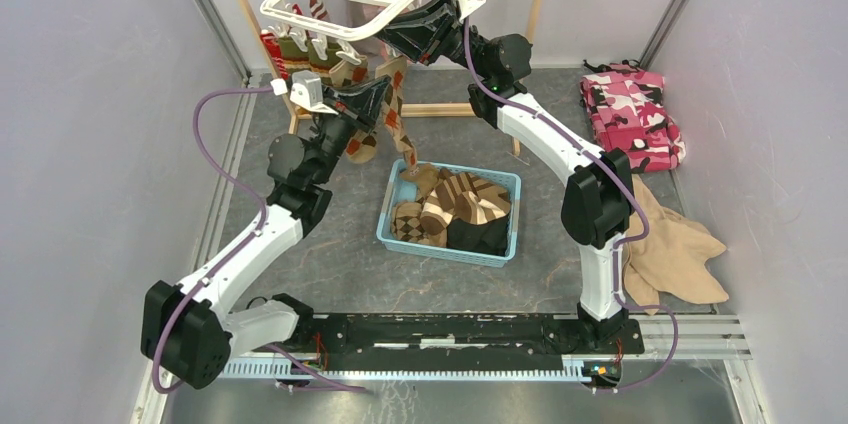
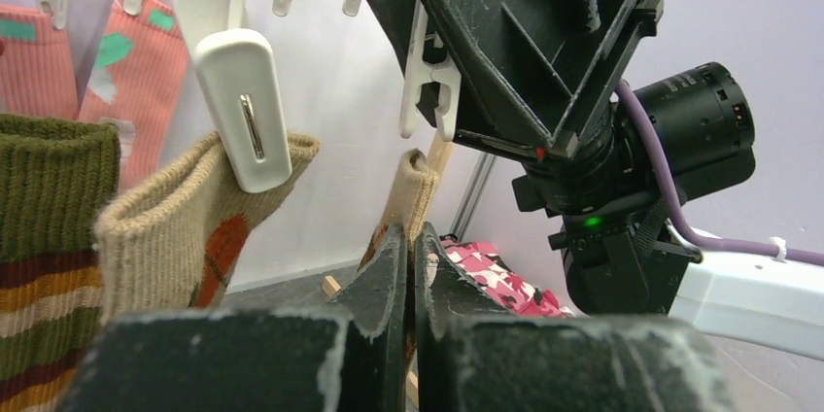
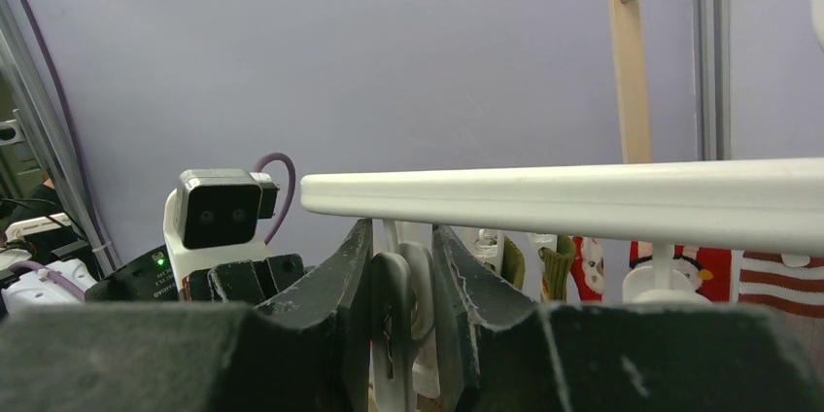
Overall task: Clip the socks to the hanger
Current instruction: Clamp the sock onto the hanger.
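Top external: grey tabletop (lilac walls) beneath white hanger

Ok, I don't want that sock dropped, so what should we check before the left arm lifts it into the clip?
1. Left gripper shut on sock: ok.
2. Right gripper squeezing clip: ok.
3. Clip mouth open wide enough: cannot tell.
4. Sock cuff just below clip, not yet inside: ok.
5. Neighbouring tan sock already clipped, out of the way: ok.
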